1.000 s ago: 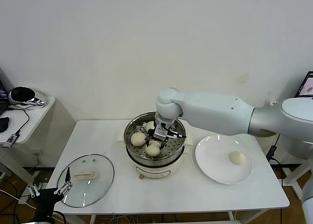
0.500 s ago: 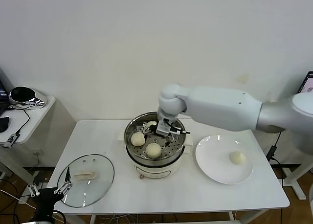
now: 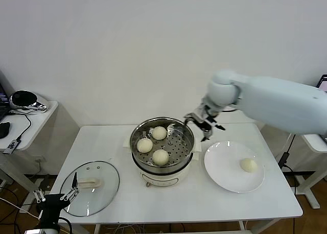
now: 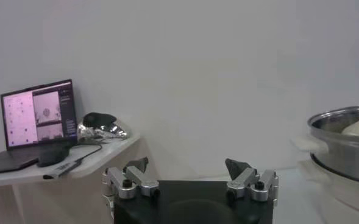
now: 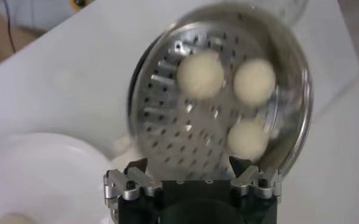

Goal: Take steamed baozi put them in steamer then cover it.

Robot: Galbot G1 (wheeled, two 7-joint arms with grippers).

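The steel steamer point(image 3: 187, 134) stands mid-table on its cream base and holds three baozi on its perforated tray point(image 3: 159, 133) point(image 3: 144, 145) point(image 3: 161, 157). They also show in the right wrist view point(image 5: 201, 74) point(image 5: 254, 81) point(image 5: 247, 139). A fourth baozi point(image 3: 248, 165) lies on the white plate point(image 3: 225, 167). My right gripper point(image 3: 204, 123) is open and empty, in the air above the steamer's right rim. The glass cover point(image 3: 107, 188) with its cream handle point(image 3: 90, 183) lies flat at the table's front left. My left gripper point(image 3: 70, 190) is open, raised beside the cover.
A side table point(image 3: 30, 122) with a laptop point(image 4: 36, 119) and a black-and-silver object point(image 3: 24, 99) stands at the far left. The white wall is close behind the table. The steamer's side point(image 4: 344, 146) shows in the left wrist view.
My right gripper let go of a baozi inside the steamer, rose out and moved right to above the steamer's right rim. The left gripper shifted slightly.
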